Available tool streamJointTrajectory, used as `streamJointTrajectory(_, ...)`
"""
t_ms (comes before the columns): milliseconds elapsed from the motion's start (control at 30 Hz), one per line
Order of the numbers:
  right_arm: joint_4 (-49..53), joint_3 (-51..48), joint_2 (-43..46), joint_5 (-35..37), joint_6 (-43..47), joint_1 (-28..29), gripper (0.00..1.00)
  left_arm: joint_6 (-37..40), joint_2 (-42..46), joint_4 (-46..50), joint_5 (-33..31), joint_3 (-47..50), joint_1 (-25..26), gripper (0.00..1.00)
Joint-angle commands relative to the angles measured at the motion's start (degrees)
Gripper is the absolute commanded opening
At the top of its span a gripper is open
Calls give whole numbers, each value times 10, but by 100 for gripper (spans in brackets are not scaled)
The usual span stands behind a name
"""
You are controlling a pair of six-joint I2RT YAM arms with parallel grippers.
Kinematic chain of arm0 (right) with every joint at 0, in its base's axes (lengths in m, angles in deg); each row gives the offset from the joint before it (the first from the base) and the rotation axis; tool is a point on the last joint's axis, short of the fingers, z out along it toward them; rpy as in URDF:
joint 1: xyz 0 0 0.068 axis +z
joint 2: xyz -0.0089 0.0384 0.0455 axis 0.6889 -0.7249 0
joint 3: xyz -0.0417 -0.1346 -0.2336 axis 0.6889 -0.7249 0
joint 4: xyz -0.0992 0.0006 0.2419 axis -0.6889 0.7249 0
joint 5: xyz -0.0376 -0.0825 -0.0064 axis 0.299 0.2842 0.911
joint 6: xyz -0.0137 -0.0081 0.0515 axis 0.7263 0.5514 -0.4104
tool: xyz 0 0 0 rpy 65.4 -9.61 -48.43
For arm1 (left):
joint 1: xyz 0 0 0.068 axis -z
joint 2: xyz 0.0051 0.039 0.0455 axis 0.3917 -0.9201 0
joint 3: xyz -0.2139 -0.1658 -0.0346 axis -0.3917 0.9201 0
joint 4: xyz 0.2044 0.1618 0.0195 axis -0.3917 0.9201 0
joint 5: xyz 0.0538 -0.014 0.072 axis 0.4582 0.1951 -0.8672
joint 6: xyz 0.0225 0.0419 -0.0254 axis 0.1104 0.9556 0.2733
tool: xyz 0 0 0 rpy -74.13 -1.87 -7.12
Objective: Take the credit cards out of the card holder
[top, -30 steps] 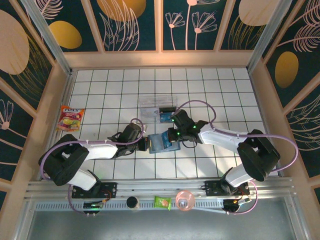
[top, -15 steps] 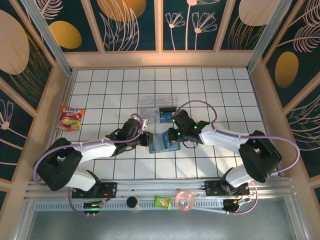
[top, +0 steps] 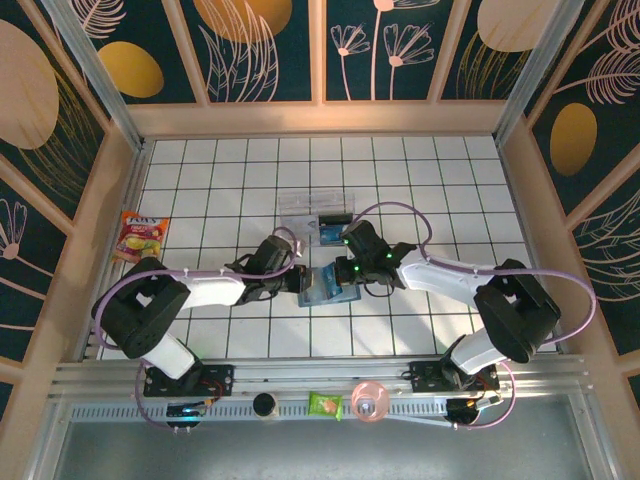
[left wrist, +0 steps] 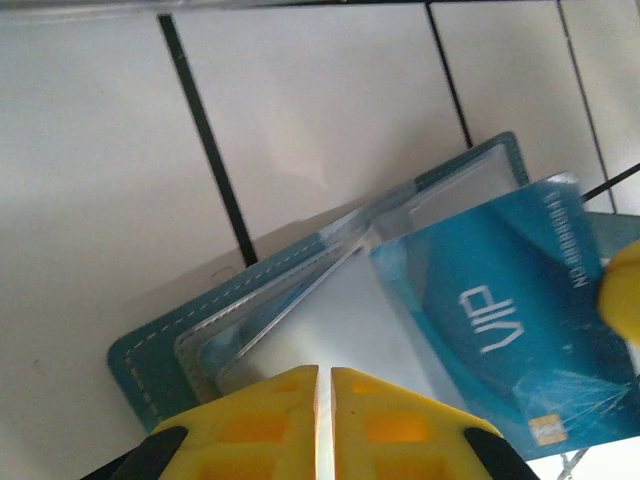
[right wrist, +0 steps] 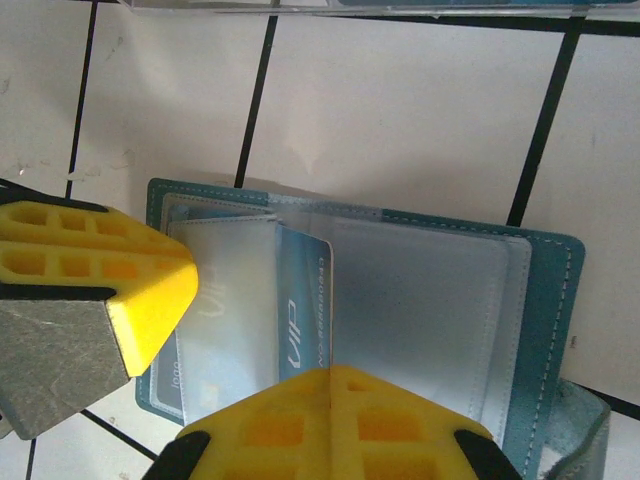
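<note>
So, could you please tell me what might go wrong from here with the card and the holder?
1. The blue card seems partly out of its clear sleeve, yet the shut right hand grips it only by its edge, so it may slip back.
2. The card holder lies open on the table; if it isn't pinned, a pull could drag it whole.
3. The left hand and right hand work close together over it and might collide.

White tiled table [top: 200, 170] (black grid lines) sits inside dark floral-printed walls [top: 260, 50].
</note>
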Motion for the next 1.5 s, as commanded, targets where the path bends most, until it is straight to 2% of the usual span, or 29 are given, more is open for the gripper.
streamJointTrajectory(0, -10, -9, -4, -3, -4, 4, 0, 9, 28, 12, 6, -22, 5, 14)
streamJointTrajectory(133, -12, -12, -4, -3, -4, 4, 0, 1, 10, -1, 15, -34, 24, 14)
streamJointTrajectory(300, -15, -15, -3, -6, -3, 4, 0, -5, -38, -14, 12, -42, 37, 8)
streamJointTrajectory(500, -28, -25, -8, -23, -2, -1, 0, -5, -39, 9, -11, -42, 37, 0)
streamJointTrajectory(700, -35, -31, -11, -29, -1, -5, 0, -13, -11, 9, -13, -31, 37, 0)
streamJointTrajectory(900, -50, -41, -15, -44, -4, -12, 0, -20, -44, 0, -2, -28, 37, 0)
streamJointTrajectory(1133, -82, -65, -31, -96, -11, -34, 0, -23, -65, -5, 3, -23, 37, 0)
streamJointTrajectory(1467, -118, -90, -50, -140, -28, -62, 22, -26, -71, -16, 6, -11, 37, 0)
